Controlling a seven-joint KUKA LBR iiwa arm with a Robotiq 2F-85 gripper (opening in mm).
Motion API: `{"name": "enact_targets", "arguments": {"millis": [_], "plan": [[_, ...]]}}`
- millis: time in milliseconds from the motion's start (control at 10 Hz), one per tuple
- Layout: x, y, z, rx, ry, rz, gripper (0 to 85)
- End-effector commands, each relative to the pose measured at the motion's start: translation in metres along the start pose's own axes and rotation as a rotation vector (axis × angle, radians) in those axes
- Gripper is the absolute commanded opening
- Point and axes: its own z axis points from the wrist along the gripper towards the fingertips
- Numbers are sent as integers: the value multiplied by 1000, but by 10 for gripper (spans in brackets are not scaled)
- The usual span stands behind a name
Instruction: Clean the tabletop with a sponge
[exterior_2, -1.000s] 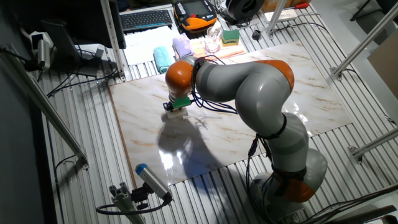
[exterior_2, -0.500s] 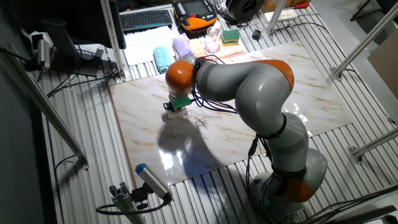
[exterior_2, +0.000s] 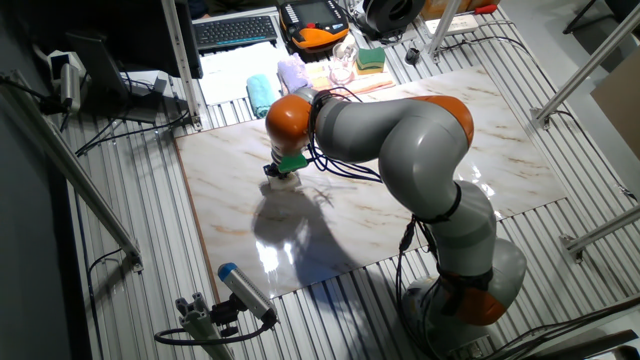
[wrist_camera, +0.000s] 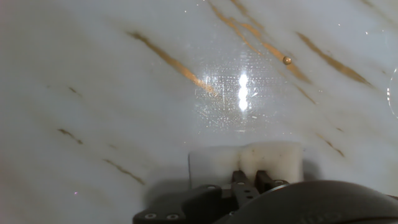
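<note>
The arm reaches from the near right of the table across to the left part of the marble-look tabletop (exterior_2: 440, 130), its wrist turned down so the gripper (exterior_2: 284, 176) points at the slab. Under the gripper sits the cream-beige sponge (exterior_2: 285, 181), resting flat on the tabletop toward its left-rear area.

In the hand view the sponge (wrist_camera: 245, 163) shows as a pale block at the bottom centre, with the 2 dark fingers (wrist_camera: 240, 182) drawn close together and pressed into its near edge, so the gripper (wrist_camera: 251, 182) is nearly closed and has hold of the sponge. The tabletop (wrist_camera: 112, 93) fills the rest of that view, glossy, with tan veins and a bright light reflection. A small brown bead-like speck (wrist_camera: 286, 60) lies on the slab beyond the sponge.

Behind the slab, a folded teal cloth (exterior_2: 262, 93), a lilac cloth (exterior_2: 293, 72) and a green-and-yellow sponge (exterior_2: 371, 59) lie on the ribbed grey surface (exterior_2: 130, 200).
</note>
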Motion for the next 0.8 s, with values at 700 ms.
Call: {"name": "enact_targets", "arguments": {"millis": [700], "plan": [[0, 0, 4, -5, -2, -5, 170]]}}
